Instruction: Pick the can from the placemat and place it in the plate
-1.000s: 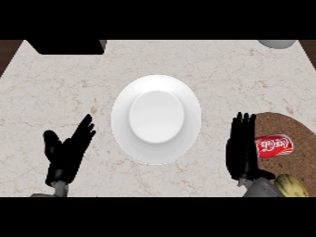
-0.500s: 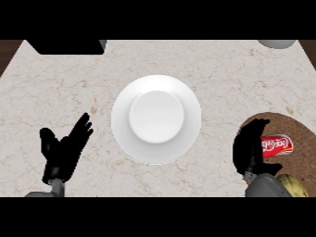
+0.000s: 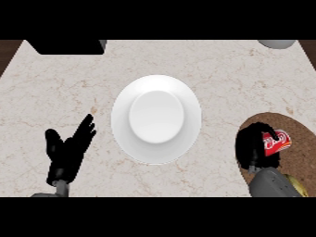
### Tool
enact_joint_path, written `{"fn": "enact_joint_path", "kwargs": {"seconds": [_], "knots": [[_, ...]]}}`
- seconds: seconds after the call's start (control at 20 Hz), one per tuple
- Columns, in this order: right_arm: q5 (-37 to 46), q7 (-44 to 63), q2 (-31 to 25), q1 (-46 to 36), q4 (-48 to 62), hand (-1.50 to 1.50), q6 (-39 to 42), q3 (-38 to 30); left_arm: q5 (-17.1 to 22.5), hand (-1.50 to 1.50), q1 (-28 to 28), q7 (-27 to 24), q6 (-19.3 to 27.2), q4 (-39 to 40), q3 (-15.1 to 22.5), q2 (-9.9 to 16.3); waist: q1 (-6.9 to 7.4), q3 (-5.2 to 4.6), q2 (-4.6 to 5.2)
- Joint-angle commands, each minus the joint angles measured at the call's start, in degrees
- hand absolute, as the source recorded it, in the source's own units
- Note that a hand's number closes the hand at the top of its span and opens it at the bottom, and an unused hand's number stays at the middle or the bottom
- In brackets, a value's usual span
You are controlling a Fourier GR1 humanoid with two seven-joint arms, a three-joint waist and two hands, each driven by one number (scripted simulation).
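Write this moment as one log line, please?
right hand: curling round red can on placemat | plate: empty | left hand: open, resting

— Any writing to read here?
— Only on the red can [image 3: 276, 142]: a white script mark curls across its side, but the letters cannot be made out.
— Nothing on the plate [image 3: 157, 119]?
— Plain white, no mark. The counter [image 3: 64, 83] carries no label or number either.
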State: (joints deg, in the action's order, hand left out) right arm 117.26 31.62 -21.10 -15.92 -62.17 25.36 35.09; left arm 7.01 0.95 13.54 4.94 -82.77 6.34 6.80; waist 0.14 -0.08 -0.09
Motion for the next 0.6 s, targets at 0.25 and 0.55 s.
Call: {"fn": "enact_joint_path", "kwargs": {"seconds": [0.25,0.55], "knots": [[-20.2,4.6,20.7,3.4,-15.4,1.5,-6.3,-0.6,0.6,0.0,-0.8,-0.5,-1.2,-0.1,0.6,-0.6,3.0,2.43,0.87],[-31.2,13.2,21.0,-0.4,-28.3,1.5,-21.3,5.2,0.2,0.0,-1.6,-0.1,-2.6,0.8,2.2,-0.6,6.49,1.5,0.31]]}}
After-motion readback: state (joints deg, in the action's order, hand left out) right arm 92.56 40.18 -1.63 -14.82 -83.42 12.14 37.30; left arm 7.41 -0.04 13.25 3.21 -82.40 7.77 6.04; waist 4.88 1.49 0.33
